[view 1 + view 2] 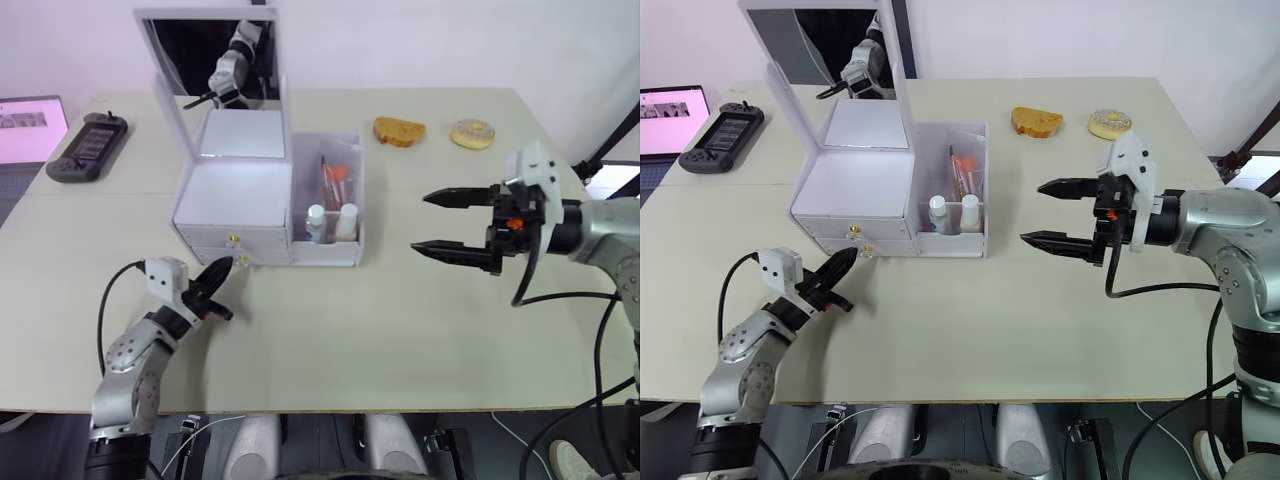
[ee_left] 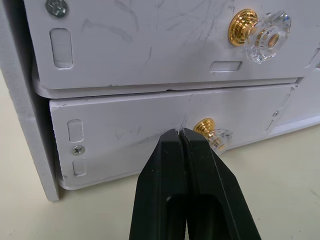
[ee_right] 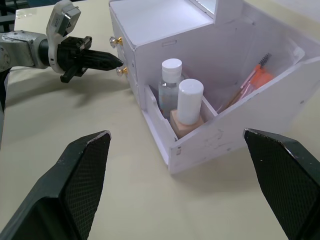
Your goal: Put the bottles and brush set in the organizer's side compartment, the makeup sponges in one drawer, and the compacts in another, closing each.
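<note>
Low at the front of the organizer (image 1: 243, 190): left arm bent up from the table edge, left gripper (image 1: 222, 272) aimed at the drawer fronts, black fingers pressed together, empty, tip right at the lower drawer (image 2: 150, 145) beside its gold knob (image 2: 210, 133); contact with the drawer face cannot be told. Upper drawer (image 2: 160, 45) and lower drawer both pushed in, fronts flush with the box. Mirror lid (image 1: 215, 60) raised upright at the back of the organizer.

Well off the organizer's bin side: right arm reaching in level above the table (image 1: 330, 330), right gripper (image 1: 1048, 213) pointing at the box, fingers spread wide, nothing between them, clear of everything.

Inside the side compartment (image 1: 340, 240), on the organizer's right: both bottles (image 3: 181, 95) upright at the front end, side by side, white caps up, the clear one nearer the drawers. Behind them, further back in the same bin, the brush set (image 1: 334, 185), orange-red and pink parts leaning in its clear bag.

Beyond the organizer, toward the far right of the table: a piece of toast (image 1: 399, 131) and a doughnut (image 1: 472, 133). Left of the organizer: a black handheld console (image 1: 88, 146).
</note>
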